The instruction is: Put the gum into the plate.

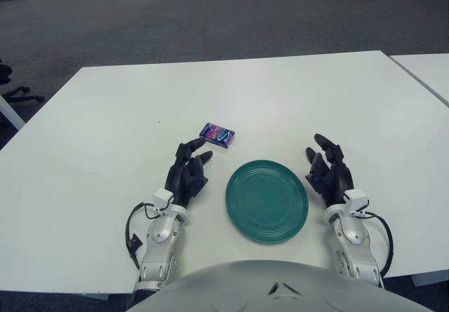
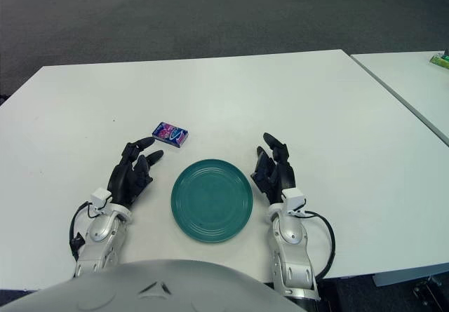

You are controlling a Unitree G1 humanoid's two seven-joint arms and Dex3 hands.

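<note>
The gum (image 1: 217, 134), a small blue and pink pack, lies flat on the white table (image 1: 98, 137), apart from the green plate (image 1: 266, 200) and just beyond its far-left rim. The left hand (image 1: 188, 174) sits left of the plate, fingers loosely extended toward the pack, holding nothing. The right hand (image 1: 330, 171) is right of the plate, fingers relaxed, also holding nothing. The robot's grey torso cuts off both forearms at the bottom edge.

Gum pack (image 1: 217, 134) at frame centre on white table (image 1: 105, 130), above-left of teal plate (image 1: 266, 200). Left hand (image 1: 187, 174) and right hand (image 1: 330, 172) flank plate, fingers relaxed, empty.
</note>
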